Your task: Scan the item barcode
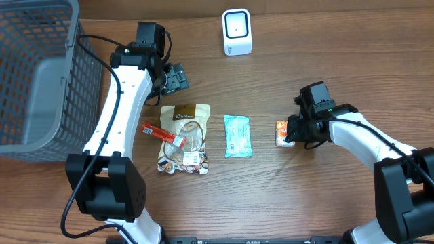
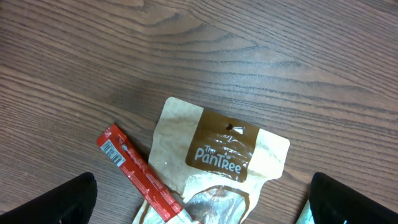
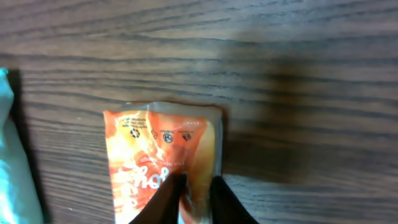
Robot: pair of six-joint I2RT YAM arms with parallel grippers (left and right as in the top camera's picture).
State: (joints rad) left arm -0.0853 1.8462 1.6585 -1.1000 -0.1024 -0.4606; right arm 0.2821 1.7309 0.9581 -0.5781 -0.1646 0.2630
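The grey basket [image 1: 34,74] stood well off from the left gripper [image 1: 178,78], whose jaws gaped wide high above and behind the brown pouch [image 1: 184,135]. The right gripper [image 3: 194,202] pinched the orange packet [image 3: 155,149] (crumpled at the pinch), which stretched ahead of its fingertips on the table [image 3: 298,62].

The overhead camera looks straight down on the worktop [image 1: 271,203] from far enough away to frame the whole layout. The left wrist camera faces down at close range onto the tan pouch [image 2: 217,155] and red stick [image 2: 140,174], an area the overhead view shows left of centre. The right wrist camera sits nearest, looking down past the right pincer [image 3: 196,190] onto the orange packet [image 3: 155,149], which the overhead view shows right of centre.
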